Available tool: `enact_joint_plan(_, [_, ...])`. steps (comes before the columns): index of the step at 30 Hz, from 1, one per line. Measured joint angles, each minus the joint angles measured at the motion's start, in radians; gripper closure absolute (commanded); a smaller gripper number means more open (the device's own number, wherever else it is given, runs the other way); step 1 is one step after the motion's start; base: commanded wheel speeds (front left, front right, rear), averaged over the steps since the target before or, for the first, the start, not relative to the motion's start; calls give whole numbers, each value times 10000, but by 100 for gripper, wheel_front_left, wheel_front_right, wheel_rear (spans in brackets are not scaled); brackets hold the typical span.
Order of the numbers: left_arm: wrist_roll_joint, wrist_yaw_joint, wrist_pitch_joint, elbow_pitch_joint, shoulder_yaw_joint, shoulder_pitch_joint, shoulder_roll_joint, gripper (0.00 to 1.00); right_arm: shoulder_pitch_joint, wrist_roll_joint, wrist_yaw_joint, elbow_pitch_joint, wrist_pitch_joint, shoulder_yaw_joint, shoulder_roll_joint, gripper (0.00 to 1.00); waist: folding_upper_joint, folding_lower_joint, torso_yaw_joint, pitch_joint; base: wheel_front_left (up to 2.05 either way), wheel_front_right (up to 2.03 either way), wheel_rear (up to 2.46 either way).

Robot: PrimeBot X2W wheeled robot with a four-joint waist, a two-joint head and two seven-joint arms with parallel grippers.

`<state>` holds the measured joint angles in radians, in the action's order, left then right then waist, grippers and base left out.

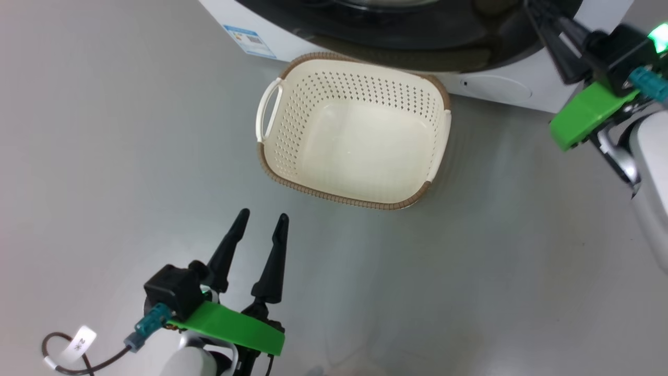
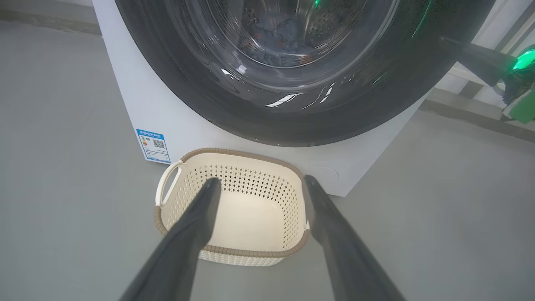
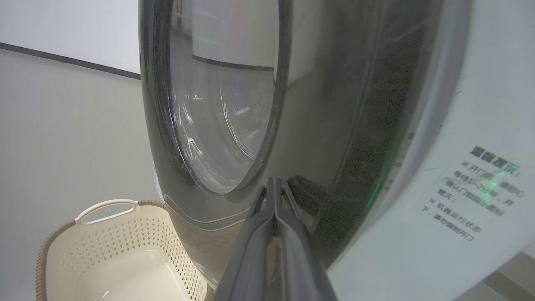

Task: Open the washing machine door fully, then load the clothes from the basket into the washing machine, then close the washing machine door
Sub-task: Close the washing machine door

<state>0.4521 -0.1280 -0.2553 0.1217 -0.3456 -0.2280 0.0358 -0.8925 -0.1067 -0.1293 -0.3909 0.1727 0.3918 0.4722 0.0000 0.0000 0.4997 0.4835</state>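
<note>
Washing machine door, the big round one with a glossy black rim and bulging clear glass: across the top of the head frame, sitting against the front of the white boxy front-loader washing machine. Can't tell from here whether it's latched.

- Right hand: fingers pinched together, holding nothing, tips on or just off the black rim; upper right of the head frame.
- Left hand: fingers spread wide, empty, lower left of the head frame, hanging over the grey floor near the basket.
- Small cream-white perforated plastic basket with a brown woven-look rim: centre of the head frame, nothing in it, just beside the machine's front, below the door.
- Clothes: bluish fabric, dim behind the glass, top centre of the left wrist frame.

Reads as the closing step, loading done.

Risks, my guess:
- Narrow tips on glossy plastic could skid sideways on the push, so the door rebounds unlatched.
- Cloth caught at the seal would block the latch. Seal is hidden from here.
- A rebound would swing the door over the basket.
</note>
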Motion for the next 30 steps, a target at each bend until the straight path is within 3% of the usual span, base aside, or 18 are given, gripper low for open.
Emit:
enact_joint_plan(11, [44,0,0,19,-387,-242,-54,0,-1389,-107,-46,-895,13,199,430,100,0,0,364,530,0,0,0])
enact_joint_plan(30, [127,0,0,90,-393,-240,-63,0,-1798,117,-109,-1893,573,73,15,100,0,0,307,268,0,0,0])
